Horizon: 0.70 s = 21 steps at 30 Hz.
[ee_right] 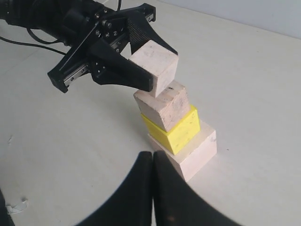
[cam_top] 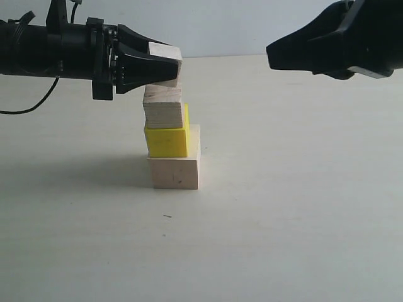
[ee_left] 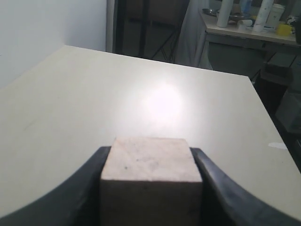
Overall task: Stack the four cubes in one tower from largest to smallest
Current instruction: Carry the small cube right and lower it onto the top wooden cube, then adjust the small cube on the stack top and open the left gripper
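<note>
The large pale wood cube (cam_top: 174,172) (ee_right: 200,153) stands on the table as the base. The yellow cube (cam_top: 167,141) (ee_right: 181,132) sits on it, and the small wood cube (cam_top: 162,106) (ee_right: 162,106) sits on the yellow one. My left gripper (cam_top: 165,66) (ee_left: 151,153) (ee_right: 157,66) is shut on the tiny wood cube (cam_top: 167,53) (ee_left: 150,160) (ee_right: 157,63), holding it right at the small cube's top face. Whether the two touch I cannot tell. My right gripper (cam_top: 271,55) (ee_right: 153,155) is shut and empty, hanging to the right of the tower, apart from it.
The pale table (cam_top: 283,207) surrounds the tower on all sides. A black cable (cam_top: 31,107) trails from the left arm. Beyond the table's far edge, the left wrist view shows another table with bottles (ee_left: 254,19).
</note>
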### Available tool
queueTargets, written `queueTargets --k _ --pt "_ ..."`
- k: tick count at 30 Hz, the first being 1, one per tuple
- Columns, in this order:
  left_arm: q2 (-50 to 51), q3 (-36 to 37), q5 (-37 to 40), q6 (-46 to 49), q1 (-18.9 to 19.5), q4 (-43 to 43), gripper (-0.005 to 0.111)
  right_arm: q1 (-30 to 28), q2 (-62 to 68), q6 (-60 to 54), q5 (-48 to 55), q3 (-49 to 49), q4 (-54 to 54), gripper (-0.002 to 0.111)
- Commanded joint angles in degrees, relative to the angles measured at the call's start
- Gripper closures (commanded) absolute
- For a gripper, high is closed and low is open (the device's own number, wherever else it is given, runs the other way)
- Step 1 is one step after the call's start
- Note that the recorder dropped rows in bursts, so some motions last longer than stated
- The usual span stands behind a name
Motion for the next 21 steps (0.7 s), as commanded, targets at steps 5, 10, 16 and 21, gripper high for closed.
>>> queueTargets --k 5,10,16,21 --pt "1.9 -0.4 0.5 0.1 -0.1 -0.4 0.107 -0.3 -0.4 0.3 0.1 0.3 -0.3 0.108" --pt "1.9 -0.4 0.5 0.1 -0.1 -0.2 0.107 -0.3 -0.4 0.3 0.1 0.3 -0.3 0.108" --pt "1.9 -0.4 0.5 0.1 -0.1 1.2 0.107 -0.3 -0.4 0.3 0.1 0.3 -0.3 0.108" --pt "1.9 -0.4 0.5 0.1 -0.1 2.8 0.107 -0.3 -0.4 0.3 0.1 0.3 -0.3 0.108"
